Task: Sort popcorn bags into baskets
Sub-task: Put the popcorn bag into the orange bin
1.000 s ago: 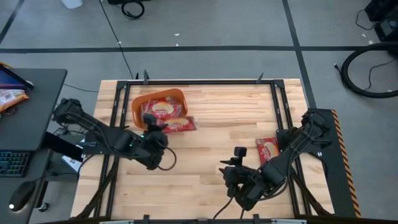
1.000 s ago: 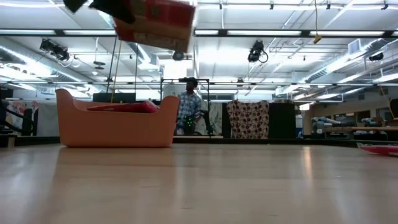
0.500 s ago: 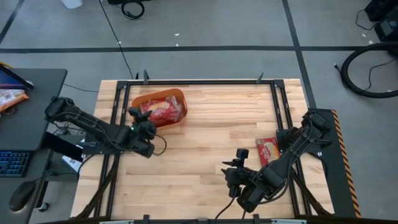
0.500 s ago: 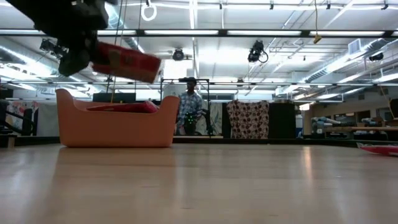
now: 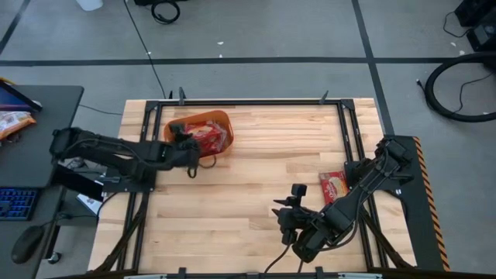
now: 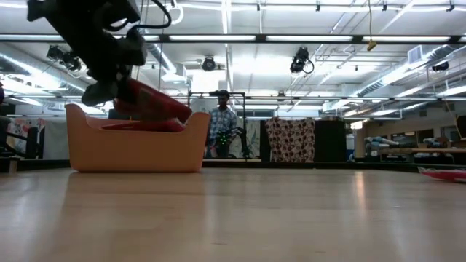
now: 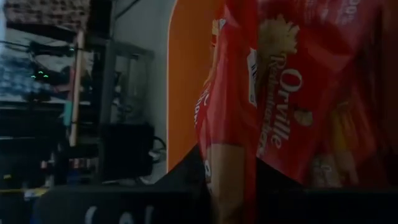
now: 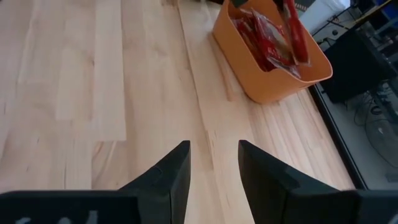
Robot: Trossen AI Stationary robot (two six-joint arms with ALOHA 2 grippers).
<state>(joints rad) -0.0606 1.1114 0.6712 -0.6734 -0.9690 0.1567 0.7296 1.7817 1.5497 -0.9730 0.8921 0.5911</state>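
Orange plastic basket stands at the far left of the wooden desk, already holding red packets. The left hand hangs over its rim, pinching an Orville popcorn bag tilted down into the opening: the drop-off step. Next, I judge, the fingers must part to release it. Another popcorn bag lies at the desk's right edge, near the right hand, which waits raised with fingers spread

A person stands beyond the wooden table, across the room.
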